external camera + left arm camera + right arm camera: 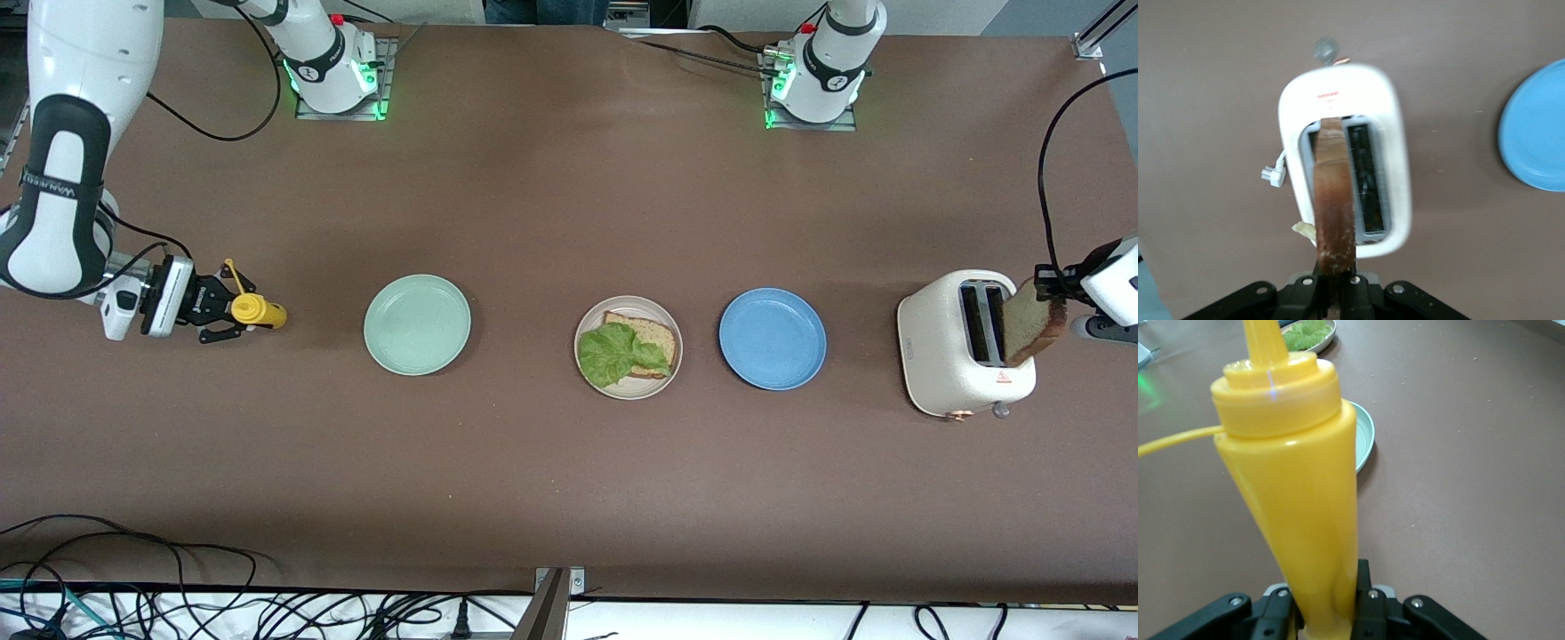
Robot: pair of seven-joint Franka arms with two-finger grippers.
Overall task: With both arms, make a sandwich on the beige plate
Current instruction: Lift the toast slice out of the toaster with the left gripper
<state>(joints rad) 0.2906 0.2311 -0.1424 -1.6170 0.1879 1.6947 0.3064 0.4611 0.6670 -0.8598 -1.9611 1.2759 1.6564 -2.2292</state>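
Centrally, the beige plate (672, 331) is sitting on the brown tabletop (569, 480), between a mint-green plate (417, 324) toward the right arm's end and a blue plate (772, 338) toward the left arm's end. It is carrying one bread slice (653, 336) lying flat, with a ruffled lettuce leaf (615, 354) lying on top of it and overhanging the slice's edge toward the front camera.

The left pincer (1051, 283) is hanging over the white toaster (956, 373) at the left arm's end of the tabletop, clamping a second bread slice (1031, 322) by its upper edge. In the left wrist view that slice (1334, 193) is standing edge-on above one of the toaster's (1395, 133) slots.

The right pincer (233, 308) is hovering near the right arm's end of the tabletop, beside the mint-green plate, gripping a yellow squeeze bottle (258, 311) tightly, nozzle pointing upward.
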